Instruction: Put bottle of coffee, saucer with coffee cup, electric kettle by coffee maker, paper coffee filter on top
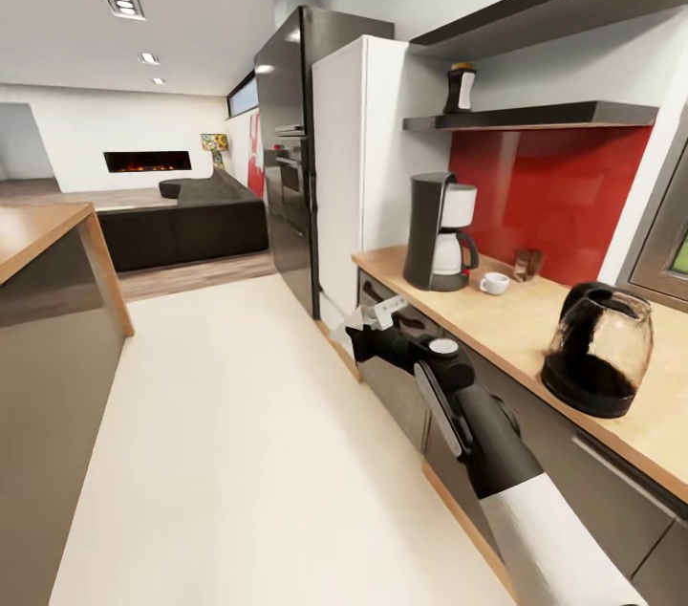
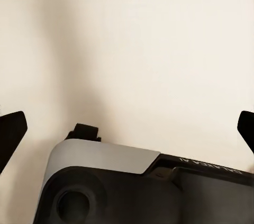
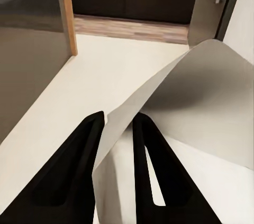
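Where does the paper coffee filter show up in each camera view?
Head view: the paper coffee filter is at centre, a white scrap in the right end effector, before the kitchen countertop.
Right wrist view: a large pale sheet pinched between the fingers.
Left wrist view: pale floor and robot casing.
Shared landmark: the wood-edged island.

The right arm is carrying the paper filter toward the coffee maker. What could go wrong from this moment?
1. The right gripper pinches only an edge of the paper coffee filter; the thin, bent sheet may slip out while carried.
2. The coffee cup stands close beside the coffee maker; an arm reaching for the maker's top could knock it.
3. The electric kettle sits near the kitchen countertop front edge, beside the arm's path.
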